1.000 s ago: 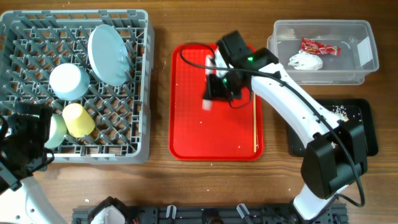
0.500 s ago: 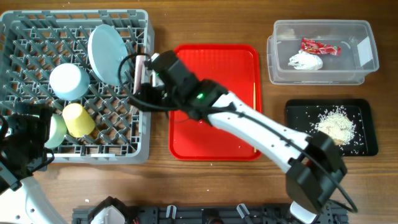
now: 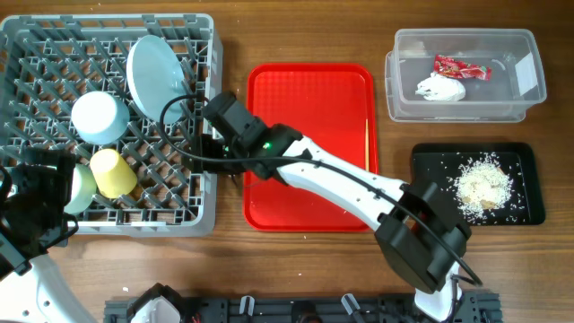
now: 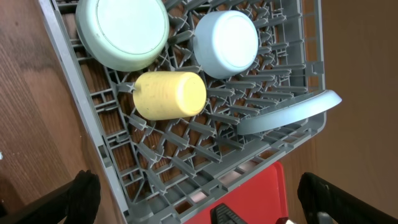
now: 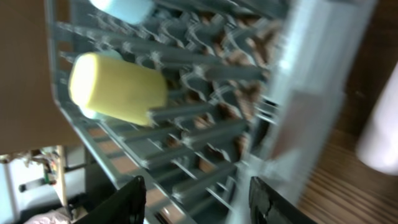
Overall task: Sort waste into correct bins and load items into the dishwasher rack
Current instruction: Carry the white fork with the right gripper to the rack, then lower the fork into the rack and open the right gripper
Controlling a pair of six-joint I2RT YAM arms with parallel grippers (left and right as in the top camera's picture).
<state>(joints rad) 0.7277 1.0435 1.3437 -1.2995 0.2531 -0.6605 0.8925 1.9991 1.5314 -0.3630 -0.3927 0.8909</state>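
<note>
Right gripper [image 5: 198, 199] | you are hovering it at the rack's [image 3: 108, 222] right wall, fingers parted and gripping nothing, for a cutlery drop | fork [image 5: 380, 134]: possibly the white blur beside that wall | left gripper [image 4: 202, 199]: wide, empty

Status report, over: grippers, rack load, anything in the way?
Left gripper open, empty. Right gripper open at dishwasher rack edge, empty. Plate, bowl, cup, saucer-bowl racked. Chopsticks on red tray; nothing blocking.

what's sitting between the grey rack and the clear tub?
The flat red tray, with wooden chopsticks along its right edge; the overhead view shows it.
</note>
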